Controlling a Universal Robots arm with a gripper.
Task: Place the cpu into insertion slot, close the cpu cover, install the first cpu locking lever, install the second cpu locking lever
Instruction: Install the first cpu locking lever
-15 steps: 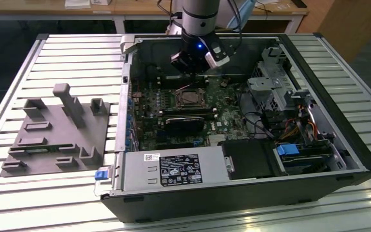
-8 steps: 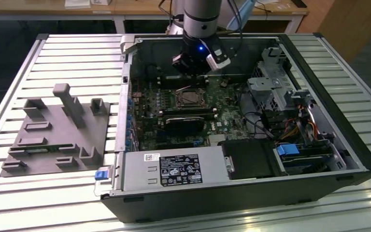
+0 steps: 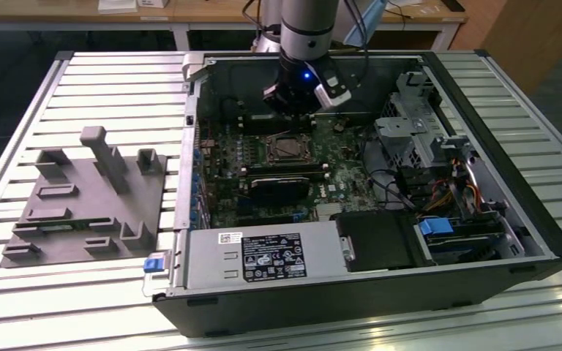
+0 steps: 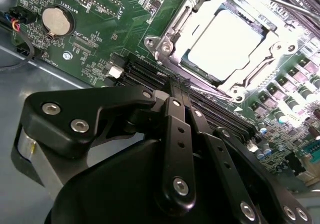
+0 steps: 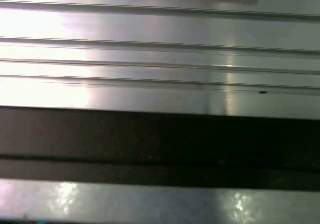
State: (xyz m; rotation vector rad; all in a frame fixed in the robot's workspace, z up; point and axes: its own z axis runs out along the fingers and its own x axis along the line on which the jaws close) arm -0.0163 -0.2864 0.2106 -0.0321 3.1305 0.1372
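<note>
The cpu [image 4: 225, 41] lies flat in the insertion slot [image 4: 233, 89] on the green board, its silvery top showing. The cpu cover [image 4: 172, 31] lies down around it as a metal frame. In the exterior view the cpu [image 3: 286, 149] sits mid-board inside the open computer case. My gripper [image 4: 179, 86] has its black fingers [image 4: 177, 129] pressed together with nothing between them, tips just beside the socket's corner, over the long black memory slots. In the exterior view my gripper [image 3: 293, 117] hangs just behind the socket. Whether the locking levers are latched I cannot tell.
The open computer case [image 3: 193, 241] lies on a slatted metal table [image 3: 85, 88]. A grey fixture [image 3: 85, 197] stands at the exterior view's left. Drive cages and cables [image 3: 437, 161] crowd the case's right side. A coin battery [image 4: 56, 21] sits on the board.
</note>
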